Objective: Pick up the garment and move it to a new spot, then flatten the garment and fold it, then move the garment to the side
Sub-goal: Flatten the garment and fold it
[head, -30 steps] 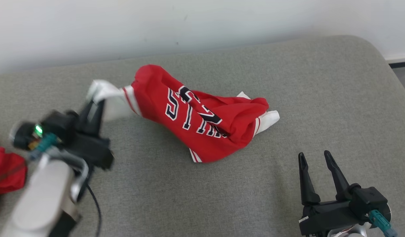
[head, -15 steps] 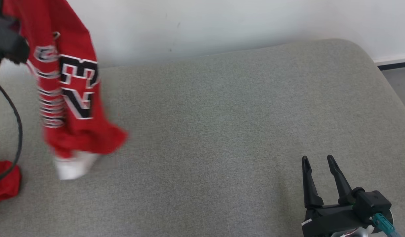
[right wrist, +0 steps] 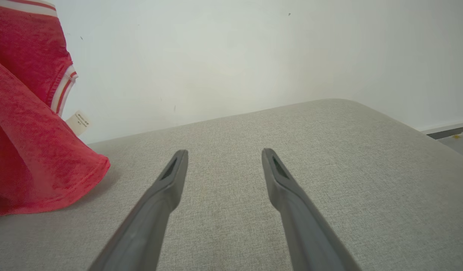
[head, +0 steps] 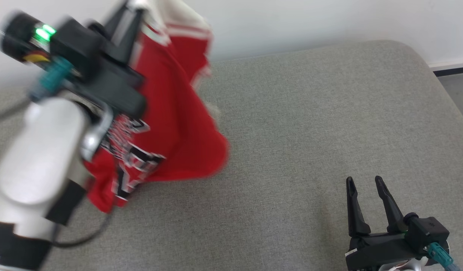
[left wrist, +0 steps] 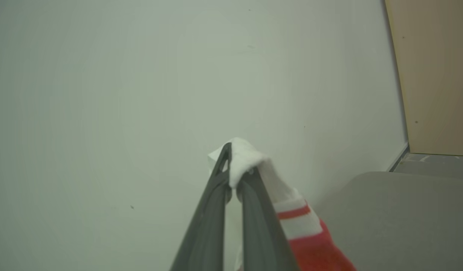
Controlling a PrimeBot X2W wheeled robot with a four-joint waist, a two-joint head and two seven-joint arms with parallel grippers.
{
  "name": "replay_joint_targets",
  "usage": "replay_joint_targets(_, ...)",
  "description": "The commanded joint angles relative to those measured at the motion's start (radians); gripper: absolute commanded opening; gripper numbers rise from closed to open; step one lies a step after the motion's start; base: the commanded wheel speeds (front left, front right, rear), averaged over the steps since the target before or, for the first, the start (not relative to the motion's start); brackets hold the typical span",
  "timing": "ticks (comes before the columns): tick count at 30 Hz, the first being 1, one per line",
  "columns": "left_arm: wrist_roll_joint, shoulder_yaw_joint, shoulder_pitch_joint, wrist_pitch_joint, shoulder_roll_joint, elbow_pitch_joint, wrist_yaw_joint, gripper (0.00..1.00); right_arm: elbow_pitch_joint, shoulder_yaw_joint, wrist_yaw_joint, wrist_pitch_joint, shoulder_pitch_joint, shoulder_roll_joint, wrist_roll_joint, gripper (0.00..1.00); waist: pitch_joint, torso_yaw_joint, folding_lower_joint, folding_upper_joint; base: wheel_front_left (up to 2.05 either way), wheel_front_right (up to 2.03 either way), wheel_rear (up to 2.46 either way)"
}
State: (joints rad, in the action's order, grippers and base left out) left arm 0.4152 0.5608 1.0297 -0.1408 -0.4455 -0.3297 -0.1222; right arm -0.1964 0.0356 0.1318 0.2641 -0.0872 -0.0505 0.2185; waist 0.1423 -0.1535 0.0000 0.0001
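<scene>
Low over the near right of the grey cushion [head: 310, 150], the right arm [head: 397, 244] pointed away, right jaws spread and empty. Over the cushion's left the left arm [head: 39, 162] was raised, left jaws clamped on the white hem of the red garment [head: 178, 124], which hung below them down to the cushion. Its lettering was blurred, its tag [right wrist: 77, 121] unreadable.

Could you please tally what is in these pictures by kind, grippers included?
garment: 1
grippers: 2 (left gripper, right gripper)
cushion: 1
Total: 4
</scene>
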Motion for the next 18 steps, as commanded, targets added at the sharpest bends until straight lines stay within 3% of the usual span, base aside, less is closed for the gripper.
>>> replay_joint_targets(1, 0.008, 0.015, -0.039, -0.011, 0.03, 0.015, 0.011, 0.0, 0.001, -0.002, -0.002, 0.0, -0.001, 0.0, -0.001, 1.0, 0.001, 0.001, 0.0, -0.0001, 0.0, 0.0, 0.0)
replay_joint_targets(10, 0.039, 0.179, -0.233, -0.059, 0.238, -0.012, 0.014, 0.0, 0.003, -0.007, -0.002, 0.0, -0.018, 0.0, -0.022, 1.0, 0.023, -0.017, 0.0, -0.0001, 0.0, 0.0, 0.0)
replay_joint_targets(11, 0.048, 0.213, -0.273, -0.075, 0.284, -0.046, 0.01, 0.0, 0.004, -0.006, -0.002, 0.0, -0.026, 0.0, -0.027, 1.0, 0.03, -0.027, 0.0, -0.0001, 0.0, 0.0, 0.0)
replay_joint_targets(18, 0.048, 0.354, -0.368, -0.107, 0.363, -0.216, -0.003, 0.0, 0.007, -0.009, -0.002, 0.0, -0.036, 0.0, -0.034, 1.0, 0.059, -0.057, 0.0, -0.0001, 0.0, 0.0, 0.0)
